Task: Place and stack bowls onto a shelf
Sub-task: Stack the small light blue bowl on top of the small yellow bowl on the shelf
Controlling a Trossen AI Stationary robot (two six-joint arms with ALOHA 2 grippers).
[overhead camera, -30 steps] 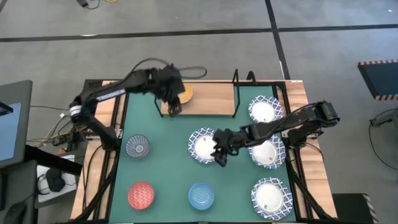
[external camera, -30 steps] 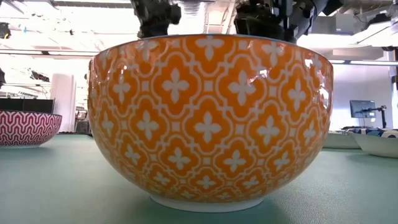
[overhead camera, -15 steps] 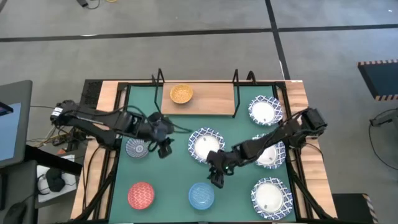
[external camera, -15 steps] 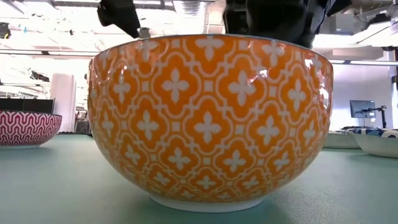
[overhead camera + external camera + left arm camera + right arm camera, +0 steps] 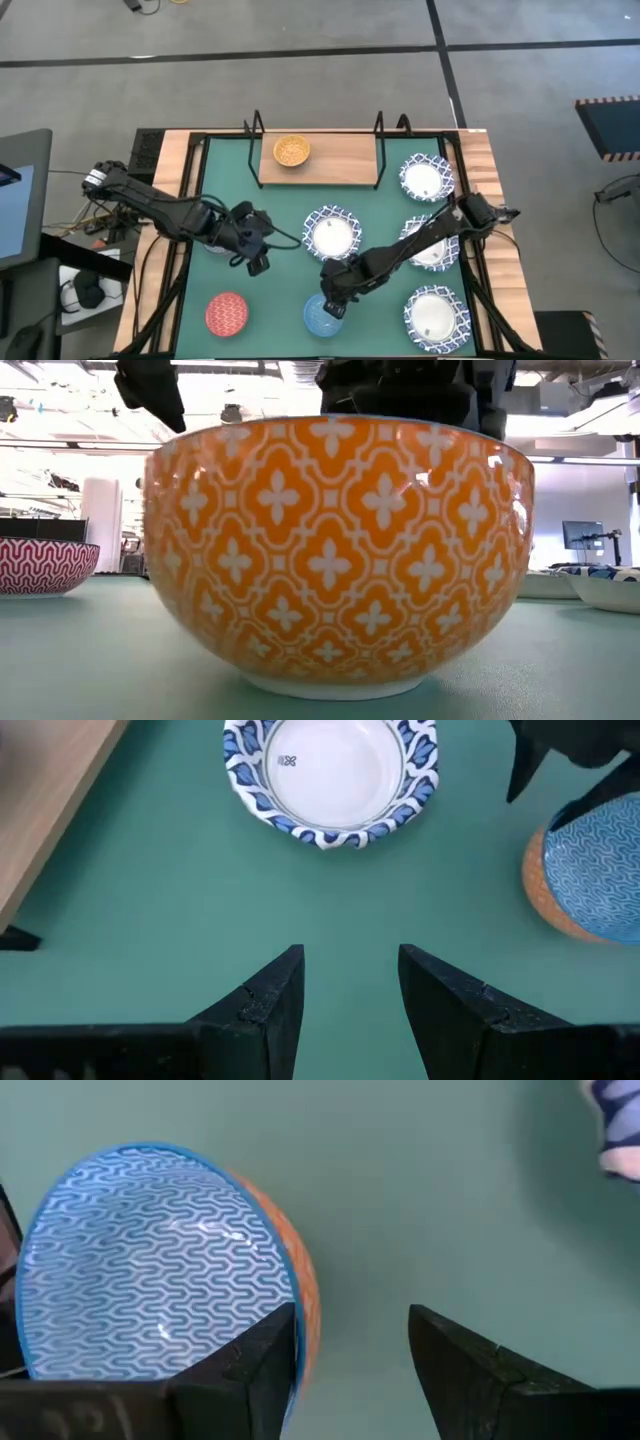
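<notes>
Hovering my right gripper (image 5: 335,303), jaws wide and empty, over the blue bowl (image 5: 323,315) at lower centre to straddle its rim; left gripper (image 5: 256,262), also open and empty, waits centre-left; shelf (image 5: 330,160) upper centre

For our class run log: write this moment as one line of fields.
left claw: open, over mat | right claw: open, at blue bowl rim | shelf: holds yellow bowl

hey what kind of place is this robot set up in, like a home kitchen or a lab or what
Most likely a robotics lab or test workshop, not a home. The wooden table stands on a bare grey floor marked with tape lines, loose cables trail beside it, and the low view shows an open industrial ceiling and a monitor.
</notes>
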